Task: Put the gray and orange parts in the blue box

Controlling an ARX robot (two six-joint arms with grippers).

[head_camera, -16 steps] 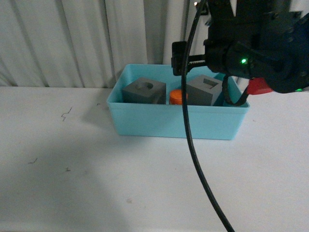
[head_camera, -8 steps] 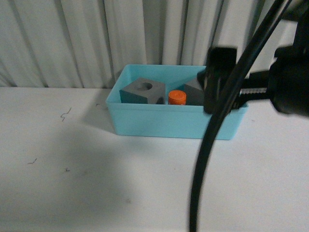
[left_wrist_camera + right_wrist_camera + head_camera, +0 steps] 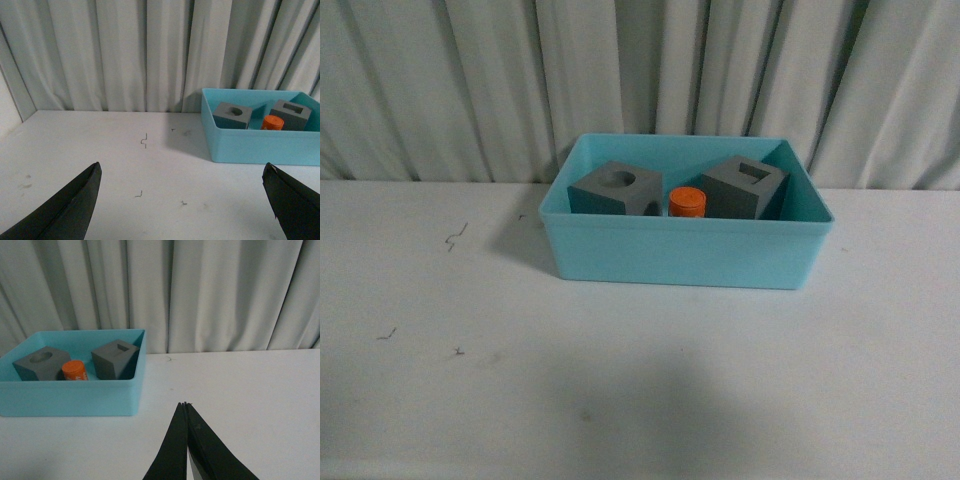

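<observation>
Sitting inside the blue box (image 3: 686, 255): two gray cubes (image 3: 616, 189) (image 3: 746, 186), orange cylinder (image 3: 687, 202) between them. Both arms low over the table (image 3: 470, 330), well apart from it; left gripper (image 3: 182, 210) spread wide, right gripper (image 3: 185, 445) pressed closed, empty.

Front camera – faces the curtain, looks down across the table at the blue box (image 3: 686, 250), fairly near. Left wrist camera – low, well off to the box's left; right wrist low, off its right. All three share the box
</observation>
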